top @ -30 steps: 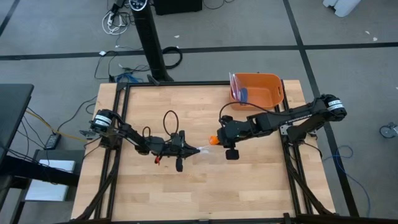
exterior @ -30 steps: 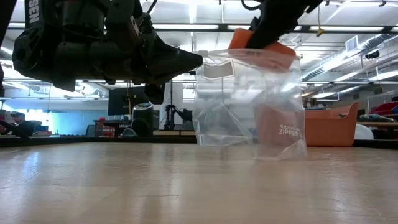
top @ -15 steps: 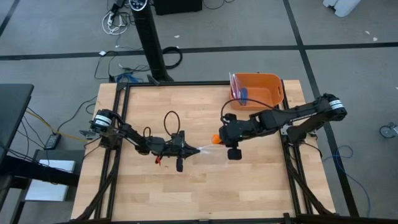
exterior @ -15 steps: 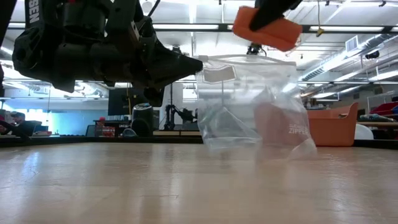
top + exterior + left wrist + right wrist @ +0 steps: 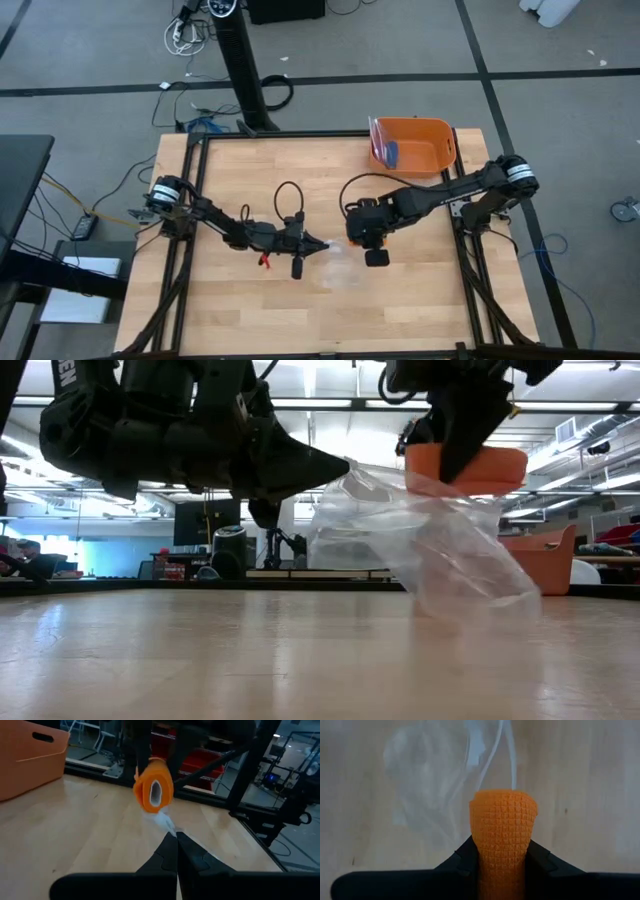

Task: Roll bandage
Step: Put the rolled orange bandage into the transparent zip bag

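The bandage is a small orange roll (image 5: 504, 832), also seen in the low view (image 5: 466, 464) and the left wrist view (image 5: 153, 793). My right gripper (image 5: 357, 238) is shut on it at the table's middle. A crinkled clear plastic bag (image 5: 450, 550) hangs slanted between the two grippers, and its lower end (image 5: 340, 270) is on the table. My left gripper (image 5: 176, 836) is shut on the bag's top edge, just left of the roll. The roll is at the bag's mouth; whether its end is inside I cannot tell. My left gripper pinches the bag's top edge (image 5: 166, 824) between its two fingertips, coming level from the table's left. The bag hangs slack and slanted from the hold, its bottom on the table. My right gripper pinches the roll's curved sides (image 5: 485, 851) between its two fingers, the roll lying along the fingers with its free end (image 5: 504, 800) sticking out past them. The roll is lifted clear of the table, over the bag.
A rigid orange bin (image 5: 412, 146) stands at the table's far right corner and also shows in the low view (image 5: 537, 560). Bare wood lies along the near edge (image 5: 330, 320). Cables loop over the left arm (image 5: 288, 195).
My right gripper has lifted the roll above the bag, then lowered it to the bag's mouth, a little nearer the near edge. My left gripper has gone toward the table's right with the bag's edge. The bag has tipped from upright to slanted.
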